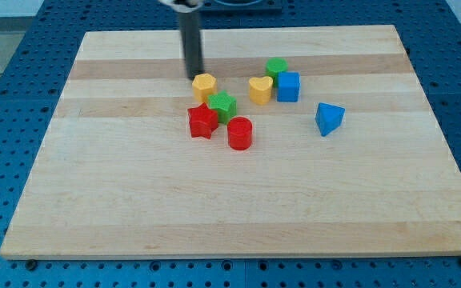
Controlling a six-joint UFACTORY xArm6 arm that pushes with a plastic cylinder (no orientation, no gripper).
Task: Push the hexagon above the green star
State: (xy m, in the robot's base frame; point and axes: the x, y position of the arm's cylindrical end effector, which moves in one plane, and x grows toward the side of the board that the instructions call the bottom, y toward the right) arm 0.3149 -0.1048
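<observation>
The yellow hexagon (pixel 205 86) sits on the wooden board just above and slightly left of the green star (pixel 223 105), close to it. My tip (pixel 195 76) is at the hexagon's upper left edge, touching or nearly touching it. The dark rod rises from there to the view's top.
A red star (pixel 202 121) lies below-left of the green star, touching it. A red cylinder (pixel 239 133) is below-right. A yellow heart (pixel 260 90), a green cylinder (pixel 276 67) and a blue cube (pixel 288 86) cluster to the right. A blue triangular block (pixel 329 118) lies farther right.
</observation>
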